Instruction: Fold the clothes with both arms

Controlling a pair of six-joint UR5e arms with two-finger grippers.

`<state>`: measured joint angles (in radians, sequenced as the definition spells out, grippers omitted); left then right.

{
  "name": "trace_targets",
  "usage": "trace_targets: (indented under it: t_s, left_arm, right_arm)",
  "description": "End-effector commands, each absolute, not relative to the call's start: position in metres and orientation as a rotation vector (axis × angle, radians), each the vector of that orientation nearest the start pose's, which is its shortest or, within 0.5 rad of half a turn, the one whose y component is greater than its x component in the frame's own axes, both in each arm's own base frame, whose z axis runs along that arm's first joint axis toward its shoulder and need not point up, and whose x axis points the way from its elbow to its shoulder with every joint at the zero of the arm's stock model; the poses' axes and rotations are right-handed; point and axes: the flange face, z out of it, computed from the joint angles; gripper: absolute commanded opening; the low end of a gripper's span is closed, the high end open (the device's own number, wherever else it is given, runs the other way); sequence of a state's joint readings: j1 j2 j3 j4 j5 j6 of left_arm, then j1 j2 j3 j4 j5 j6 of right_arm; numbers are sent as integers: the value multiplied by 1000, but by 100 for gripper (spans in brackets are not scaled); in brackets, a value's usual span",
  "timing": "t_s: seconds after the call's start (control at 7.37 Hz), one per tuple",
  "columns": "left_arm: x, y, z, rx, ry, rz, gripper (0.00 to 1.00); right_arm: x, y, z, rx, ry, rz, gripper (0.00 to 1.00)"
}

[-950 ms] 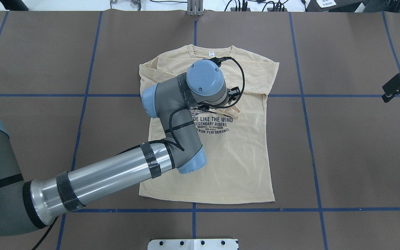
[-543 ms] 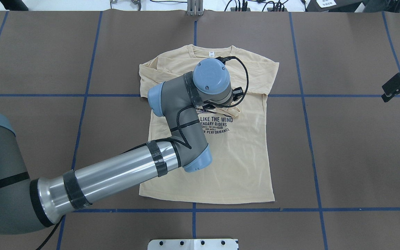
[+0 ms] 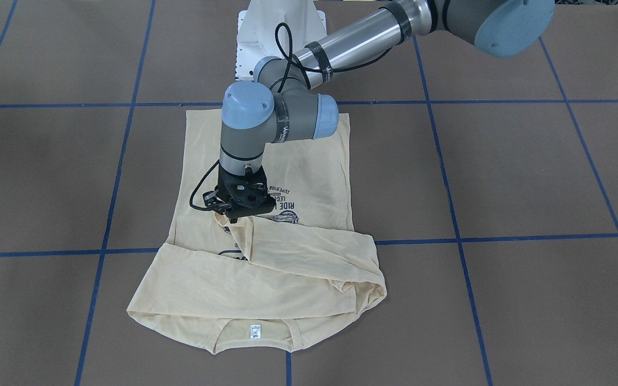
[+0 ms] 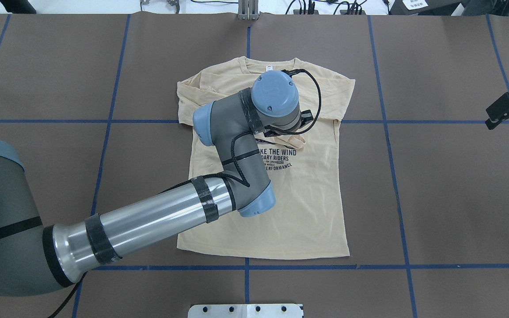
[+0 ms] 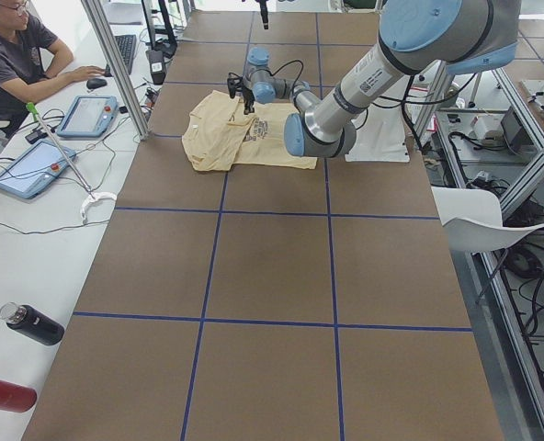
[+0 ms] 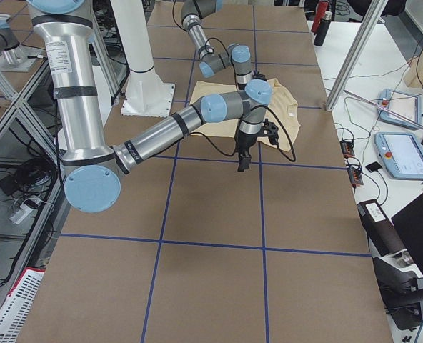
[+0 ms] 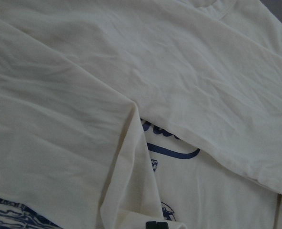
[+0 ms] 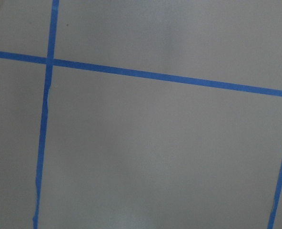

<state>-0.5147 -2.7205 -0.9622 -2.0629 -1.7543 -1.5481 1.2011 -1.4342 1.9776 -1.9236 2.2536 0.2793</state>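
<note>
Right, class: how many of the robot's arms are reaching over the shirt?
1. The left arm stretches over the shirt, its left gripper pinching the sleeve. The right gripper hangs off to the side, away from the shirt.

Even bright overhead light, soft faint shadows, sharp exterior views, dim hazy wrist views

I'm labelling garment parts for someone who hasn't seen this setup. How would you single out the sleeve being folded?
On the brown table gridded with blue tape lies a cream-yellow shirt, collar towards the front-facing camera. One long sleeve crosses its chest over the navy print. Unlike the flat fabric around it, its cuff end peaks up into the jaws of the left gripper.
</note>
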Motion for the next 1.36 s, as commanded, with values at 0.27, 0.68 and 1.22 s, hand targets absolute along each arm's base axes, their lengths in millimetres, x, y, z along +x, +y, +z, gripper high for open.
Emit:
trace_targets:
  t_s: [0.27,0.68,1.22]
  left_arm:
    - [691,-524,95,117,1042,-348,62]
    - [692,-524,101,103,1000,-358,99]
    - [695,-524,107,93,972,-363,95]
  right_arm:
    - [-118,-499,440,-49,-702,-147,100]
    - [-118,-499,440,-49,-702,-147,100]
    - [-118,-499,441,-50,-701,-147,100]
